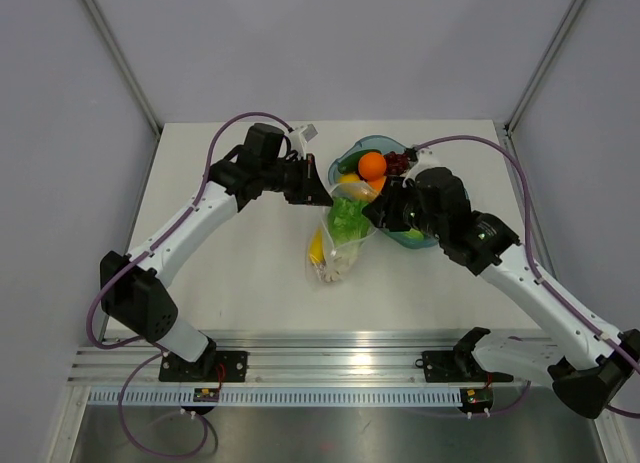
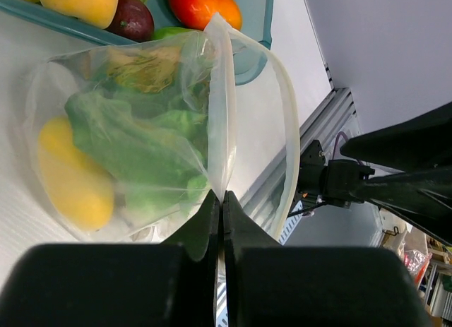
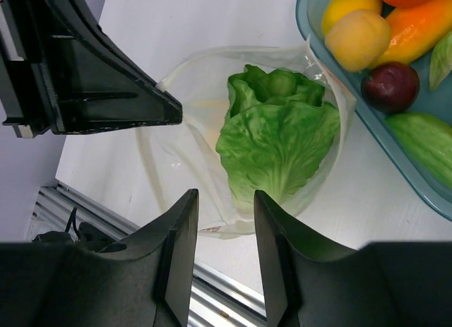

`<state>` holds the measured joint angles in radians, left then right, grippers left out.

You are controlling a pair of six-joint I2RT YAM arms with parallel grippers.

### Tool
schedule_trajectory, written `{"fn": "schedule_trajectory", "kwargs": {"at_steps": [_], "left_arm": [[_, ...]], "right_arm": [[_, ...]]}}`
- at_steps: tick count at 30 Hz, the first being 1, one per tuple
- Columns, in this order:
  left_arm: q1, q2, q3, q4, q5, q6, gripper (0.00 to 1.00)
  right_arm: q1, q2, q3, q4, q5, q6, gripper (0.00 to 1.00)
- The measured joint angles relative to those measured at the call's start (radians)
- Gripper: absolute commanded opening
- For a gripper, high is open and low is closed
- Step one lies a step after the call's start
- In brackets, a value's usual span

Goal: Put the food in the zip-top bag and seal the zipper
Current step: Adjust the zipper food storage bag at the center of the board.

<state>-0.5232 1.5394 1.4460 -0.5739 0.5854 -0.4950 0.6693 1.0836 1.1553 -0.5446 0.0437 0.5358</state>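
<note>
White table [image 1: 230,273] — left claw [image 2: 220,200] pinches zip-top bag [image 2: 254,115].

Pretty much plastic everywhere, some of it shiny and some dull

The bag [image 2: 247,143] was thin clear film, crinkly and catching a lot of glare, with a milkier, thicker strip [image 2: 217,94] along its mouth. The lettuce [image 3: 279,140] looked like moulded plastic with a soft sheen and ribbed veins. The lemon [image 2: 70,179] was smooth and a bit waxy. The tray [image 2: 42,16] was smooth teal plastic, the table [image 1: 240,253] was flat matt white, and the rail [image 1: 340,368] at the near edge was ridged bare metal.
</note>
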Motion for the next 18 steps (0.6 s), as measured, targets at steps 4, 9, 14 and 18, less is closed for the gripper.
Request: {"fn": "schedule_trajectory", "kwargs": {"at_steps": [4,9,14,18], "left_arm": [[0.0,0.0,0.0,0.001,0.006,-0.003,0.0],[0.0,0.0,0.0,0.001,0.011,-0.003,0.0],[-0.001,0.0,0.0,0.002,0.019,-0.003,0.0],[0.0,0.0,0.0,0.001,0.032,-0.003,0.0]], "right_arm": [[0.021,0.02,0.025,0.002,0.0,-0.01,0.37],[0.024,0.098,0.028,0.019,-0.008,-0.019,0.38],[0.024,0.241,0.012,0.089,-0.025,-0.024,0.37],[0.024,0.385,-0.01,0.155,-0.029,-0.022,0.35]]}}
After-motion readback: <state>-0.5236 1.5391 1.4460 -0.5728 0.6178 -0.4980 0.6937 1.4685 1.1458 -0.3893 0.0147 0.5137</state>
